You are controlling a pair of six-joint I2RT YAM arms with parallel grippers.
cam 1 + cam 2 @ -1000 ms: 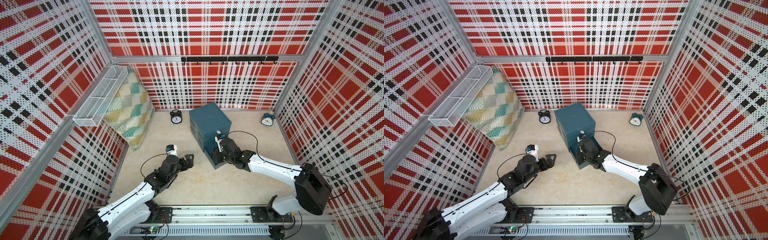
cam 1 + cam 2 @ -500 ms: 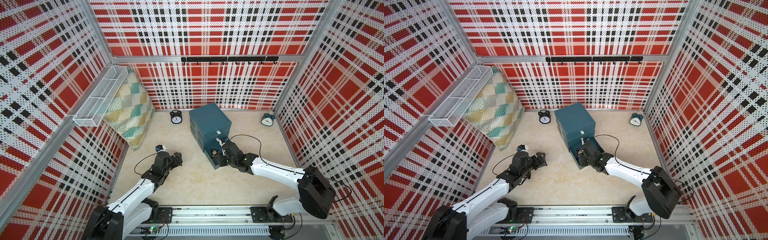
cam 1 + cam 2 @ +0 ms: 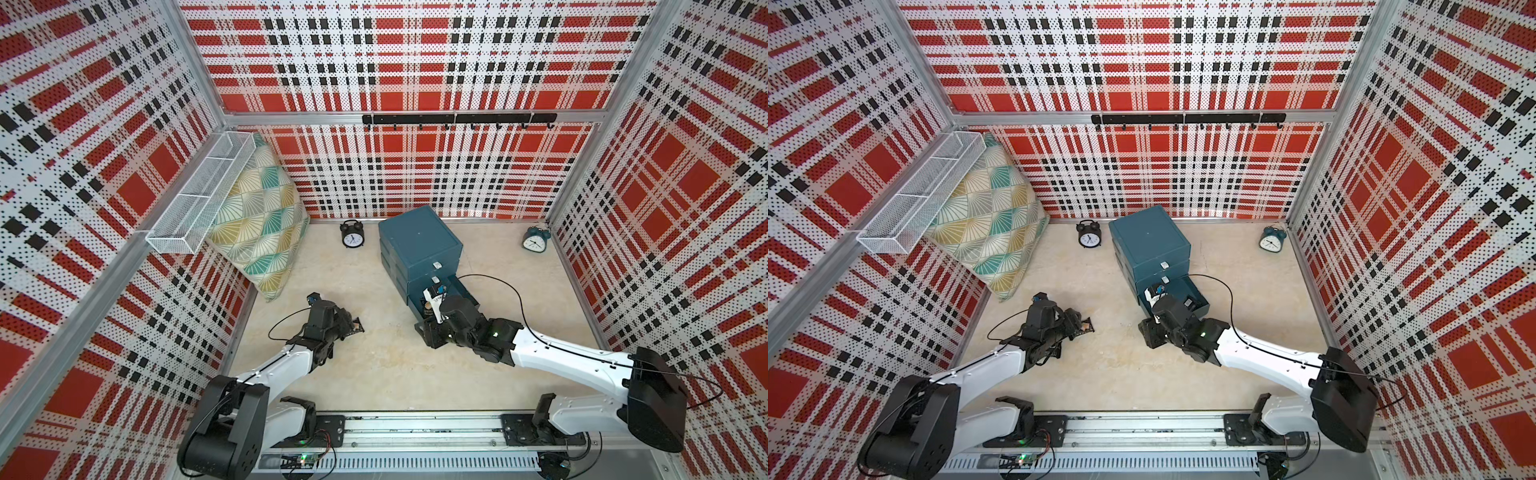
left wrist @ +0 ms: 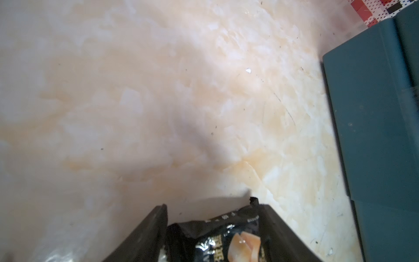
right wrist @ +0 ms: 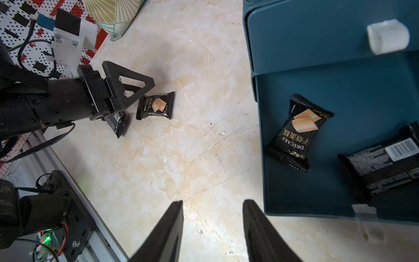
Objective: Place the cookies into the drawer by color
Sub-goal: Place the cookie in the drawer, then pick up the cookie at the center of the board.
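Left gripper (image 4: 209,204) straddles a black packet (image 5: 155,105) on the tabletop (image 5: 181,158); right gripper (image 5: 213,201) is spread and empty.
The glossy packet pictures a tan biscuit and lies flat between the left fingers; whether they pinch it cannot be told. A second black packet (image 5: 118,123) lies partly under that gripper. Beyond, the teal cabinet (image 3: 419,243) has its bottom drawer (image 5: 340,90) pulled out, holding a face-up packet (image 5: 299,131) and a barcode-side packet (image 5: 383,165).
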